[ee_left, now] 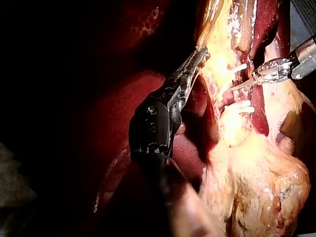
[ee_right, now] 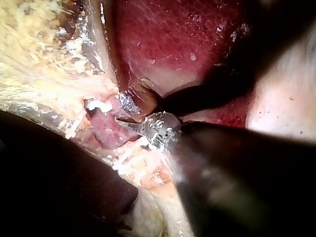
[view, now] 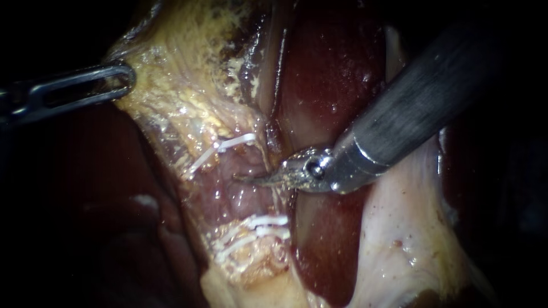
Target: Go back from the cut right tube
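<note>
Dark red liver makes up the background, and a yellow, glistening fatty band runs down over it from the upper edge of the field.

At the band's left edge, the left instrument comes in from the left. Its two long slotted jaws are closed together and pinch the rim of the fatty band. The left wrist view shows the same grip, with the jaw tips buried in the yellow edge.

Further right, near the middle of the band, a pinkish tube lies exposed. An upper clip, white and slanted, crosses it. Two lower clips sit side by side across its lower end. Whether the tube is parted between them I cannot tell.

The right instrument comes down from the upper right on a thick grey shaft and ends in two thin pointed blades. The blades lie together and hold nothing. Their point rests over the tube's right side, between the upper clip and the lower clips. The right wrist view shows the same point just beside the pink tube.

Right of the shaft, a pale sheet of smooth tissue hangs toward the lower edge of the field.
</note>
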`<action>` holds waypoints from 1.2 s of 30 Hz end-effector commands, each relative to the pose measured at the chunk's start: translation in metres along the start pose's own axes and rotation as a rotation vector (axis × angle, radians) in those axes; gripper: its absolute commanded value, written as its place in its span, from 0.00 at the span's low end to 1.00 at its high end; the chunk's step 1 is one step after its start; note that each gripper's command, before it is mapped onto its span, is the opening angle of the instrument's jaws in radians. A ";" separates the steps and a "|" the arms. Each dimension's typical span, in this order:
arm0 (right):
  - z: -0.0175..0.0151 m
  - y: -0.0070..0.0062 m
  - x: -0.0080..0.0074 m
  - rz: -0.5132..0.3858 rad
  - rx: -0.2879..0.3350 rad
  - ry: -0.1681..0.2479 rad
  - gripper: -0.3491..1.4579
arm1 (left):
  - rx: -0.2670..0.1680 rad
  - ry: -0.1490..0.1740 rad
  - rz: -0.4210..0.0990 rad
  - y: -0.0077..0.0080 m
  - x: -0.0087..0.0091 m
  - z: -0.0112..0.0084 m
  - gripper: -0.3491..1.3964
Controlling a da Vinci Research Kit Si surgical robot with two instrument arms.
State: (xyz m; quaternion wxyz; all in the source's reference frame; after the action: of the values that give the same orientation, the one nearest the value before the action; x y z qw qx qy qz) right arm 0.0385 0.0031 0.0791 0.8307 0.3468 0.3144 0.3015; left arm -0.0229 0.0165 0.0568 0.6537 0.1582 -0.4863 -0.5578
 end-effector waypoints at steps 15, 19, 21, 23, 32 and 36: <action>-0.0004 -0.0002 -0.0004 -0.001 0.012 0.014 0.71 | 0.001 -0.003 -0.001 -0.0001 0.0000 0.0000 0.00; -0.0004 -0.0003 -0.0004 -0.002 0.012 0.014 0.76 | 0.000 -0.003 -0.001 -0.0001 0.0000 -0.0001 0.00; -0.0005 -0.0004 -0.0004 -0.002 0.012 0.014 0.76 | 0.000 -0.003 -0.001 -0.0001 0.0000 -0.0001 0.00; -0.0005 -0.0005 -0.0005 0.003 0.013 0.013 0.76 | 0.000 -0.003 -0.001 -0.0001 0.0000 -0.0001 0.00; -0.0034 -0.0022 -0.0028 -0.370 0.061 0.082 0.87 | 0.000 -0.003 -0.001 -0.0001 0.0000 -0.0001 0.00; -0.0058 -0.0025 -0.0042 -0.540 0.036 0.125 0.93 | 0.000 -0.003 -0.001 -0.0001 0.0000 -0.0001 0.00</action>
State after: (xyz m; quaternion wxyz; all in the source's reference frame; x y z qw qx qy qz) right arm 0.0317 0.0010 0.0750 0.8554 0.2368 0.4534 0.0812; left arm -0.0229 0.0164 0.0567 0.6527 0.1576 -0.4872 -0.5584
